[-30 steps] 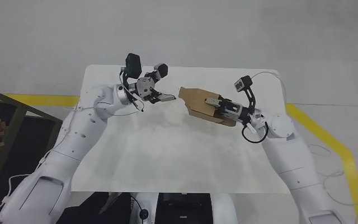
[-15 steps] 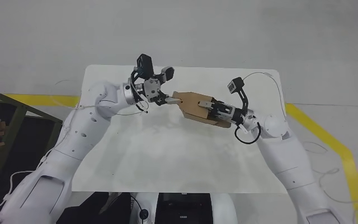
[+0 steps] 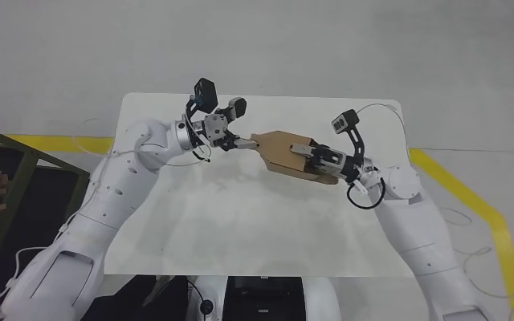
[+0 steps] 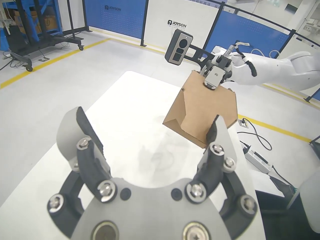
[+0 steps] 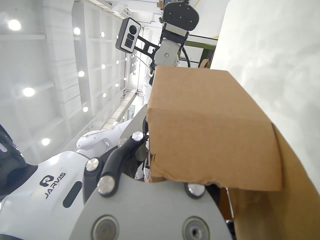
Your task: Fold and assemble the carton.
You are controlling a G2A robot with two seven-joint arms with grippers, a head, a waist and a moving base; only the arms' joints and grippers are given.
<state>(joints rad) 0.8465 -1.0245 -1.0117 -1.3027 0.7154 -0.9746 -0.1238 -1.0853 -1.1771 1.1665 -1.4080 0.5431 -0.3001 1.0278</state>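
Note:
A brown cardboard carton [image 3: 281, 150], partly folded, hangs above the white table [image 3: 241, 233] near its far middle. My right gripper [image 3: 305, 151] is shut on the carton's right part; in the right wrist view the carton [image 5: 212, 131] sits right against one finger [image 5: 136, 128] and hides the other. My left gripper [image 4: 148, 114] is open, just left of the carton [image 4: 205, 106]. One of its fingertips [image 4: 217, 126] is at the carton's near corner; whether they touch I cannot tell. In the top view the left gripper [image 3: 246, 144] meets the carton's left tip.
The near half of the table is bare white surface. A dark green frame [image 3: 20, 172] stands on the floor left of the table, and yellow floor lines [image 3: 450, 180] run past both sides. Cables and a power box [image 4: 257, 159] lie on the floor beyond the table edge.
The left gripper swung right and the right gripper carried the carton left, closing the gap between them. In the last half second the carton shifted slightly back right.

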